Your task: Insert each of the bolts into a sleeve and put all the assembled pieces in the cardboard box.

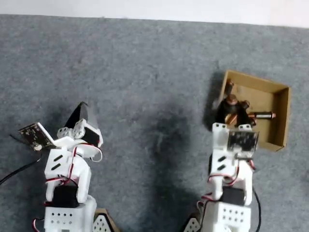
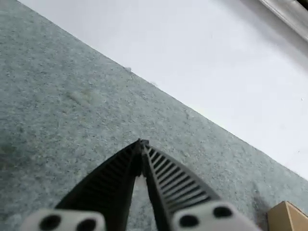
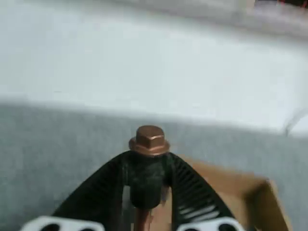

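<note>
The right end effector (image 3: 148, 159) is closed on a dark sleeve (image 3: 144, 185). A copper bolt (image 3: 149, 139) sits in the sleeve, and its hex head stands clear above the fingertips. In the high view this end effector (image 1: 231, 110) hangs over the near-left part of the cardboard box (image 1: 284, 118), which lies on the right side of the tabletop (image 1: 145, 72) (grey, felt-like surface). The right wrist view shows the box (image 3: 240, 190) just behind the clamped piece.

Inside the box, one assembled piece (image 1: 263, 115) lies on its side toward the right wall. Another copper-coloured part (image 1: 229, 87) rests near the far-left corner; its detail is too small to tell.

The left end effector (image 2: 142, 147) is closed, with its fingertips meeting and nothing between them. In the high view it (image 1: 83, 110) sits at the near left of the tabletop, well apart from the box, pointing toward the far side. A corner of the box (image 2: 288, 217) appears at the edge of the left wrist view.
</note>
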